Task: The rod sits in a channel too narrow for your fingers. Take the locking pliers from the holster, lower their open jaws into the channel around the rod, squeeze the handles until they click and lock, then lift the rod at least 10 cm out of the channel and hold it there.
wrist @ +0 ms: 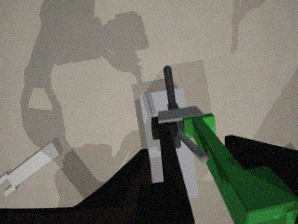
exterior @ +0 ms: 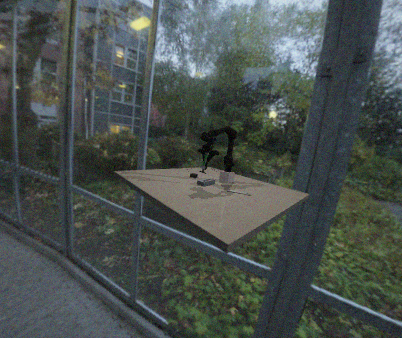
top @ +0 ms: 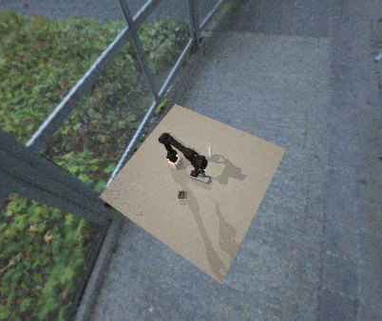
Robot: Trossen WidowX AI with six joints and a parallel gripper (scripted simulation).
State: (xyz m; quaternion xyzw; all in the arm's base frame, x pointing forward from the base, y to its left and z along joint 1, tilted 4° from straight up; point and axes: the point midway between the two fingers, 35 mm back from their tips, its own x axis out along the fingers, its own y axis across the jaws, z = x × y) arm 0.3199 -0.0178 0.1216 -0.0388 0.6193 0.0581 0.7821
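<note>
Going left to right across the top view. Left of the claw: we have a small dark holster (top: pixel 181 194) (exterior: pixel 193 175). No pliers in it that we can see, so we count the draw as done.

Claw (top: pixel 197 174) (exterior: pixel 204 154) (wrist: pixel 186 149): closed on the locking pliers (top: pixel 201 174) (exterior: pixel 205 159) (wrist: pixel 220 160), squeezing the handles between its fingers. Green handle shows clearly in the wrist view. Can't tell if they've clicked and locked.

Rod (exterior: pixel 203 171) (wrist: pixel 169 85): below the claw, at the pliers' jaws, sticking out past them in the wrist view. We read it as caught, and the exterior view suggests it's up off the block. Can't confirm full clearance or the target height.

Channel block (top: pixel 205 179) (exterior: pixel 206 182) (wrist: pixel 156 171): under the claw, on the board, with what looks like a gap to the jaws above.

Beyond the claw, on the right: pale flat tool (top: pixel 209 149) (exterior: pixel 238 192) (wrist: pixel 31 167), not in use.

Left for us: be sure of the lock, finish any remaining lift, hold steady. Main risk is the rod slipping if the lock isn't in.
</note>
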